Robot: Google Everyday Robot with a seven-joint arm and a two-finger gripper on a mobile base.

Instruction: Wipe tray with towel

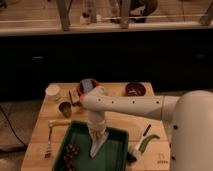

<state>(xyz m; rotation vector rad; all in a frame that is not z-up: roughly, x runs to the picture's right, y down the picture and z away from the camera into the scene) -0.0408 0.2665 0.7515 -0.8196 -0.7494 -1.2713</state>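
Note:
A dark green tray [114,156] with raised rims lies at the front of the wooden table. A pale cream towel [97,143] hangs in a narrow point down into the tray, its tip touching the tray floor. My gripper [96,129] points straight down over the tray's back half and is shut on the towel's top. My white arm reaches in from the right. A cluster of dark grapes [71,153] sits in the tray's left part.
A white cup [52,91], a dark metal cup [65,108], a brown bowl [135,89] and a red-and-blue object [89,85] stand at the back. A fork [49,142] lies to the tray's left, a green item [148,142] and a black pen [146,130] to its right.

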